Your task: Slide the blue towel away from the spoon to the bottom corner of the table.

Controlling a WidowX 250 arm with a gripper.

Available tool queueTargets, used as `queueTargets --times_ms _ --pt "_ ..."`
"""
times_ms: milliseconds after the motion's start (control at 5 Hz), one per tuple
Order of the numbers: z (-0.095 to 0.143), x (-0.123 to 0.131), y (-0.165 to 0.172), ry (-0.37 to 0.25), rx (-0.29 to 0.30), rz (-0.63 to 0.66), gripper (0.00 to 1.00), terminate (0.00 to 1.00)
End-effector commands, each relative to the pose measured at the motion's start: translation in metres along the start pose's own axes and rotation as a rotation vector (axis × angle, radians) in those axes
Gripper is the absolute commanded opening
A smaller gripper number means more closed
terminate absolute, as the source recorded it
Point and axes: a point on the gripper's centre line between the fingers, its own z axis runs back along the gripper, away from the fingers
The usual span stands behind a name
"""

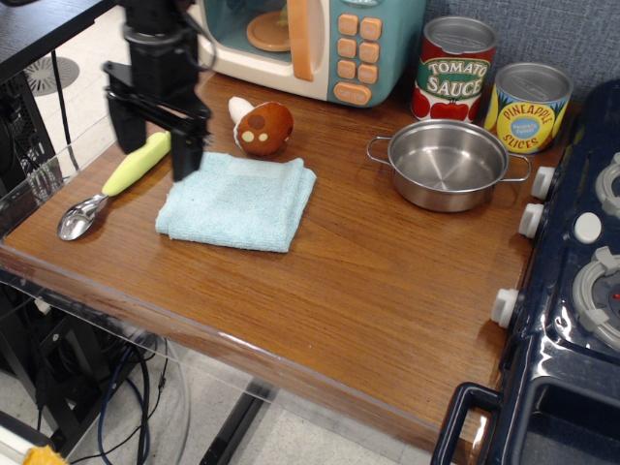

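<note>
The light blue folded towel (239, 201) lies flat on the brown table (368, 281), left of centre. The spoon (108, 190), with a yellow-green corn-cob handle and a shiny metal bowl, lies just left of the towel near the table's left edge. My black gripper (155, 155) hangs open above the towel's upper left corner and the top of the spoon's handle. One finger stands over the handle, the other over the towel's edge. It holds nothing.
A brown toy mushroom (260, 126) sits just behind the towel. A steel pot (448, 165) stands to the right, with two cans (453, 68) and a toy microwave (310, 44) at the back. A dark blue toy stove (572, 281) borders the right side.
</note>
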Motion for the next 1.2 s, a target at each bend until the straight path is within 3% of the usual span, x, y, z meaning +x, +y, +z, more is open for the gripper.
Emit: queueTargets --times_ms 0,400,1000 --pt "0.021 0.019 -0.028 -0.14 0.015 -0.096 1.0 0.0" --pt "-0.005 0.036 -0.028 -0.129 0.022 -0.127 1.0 0.0" --pt "-0.034 0.033 -0.048 -0.084 -0.043 -0.17 1.0 0.0"
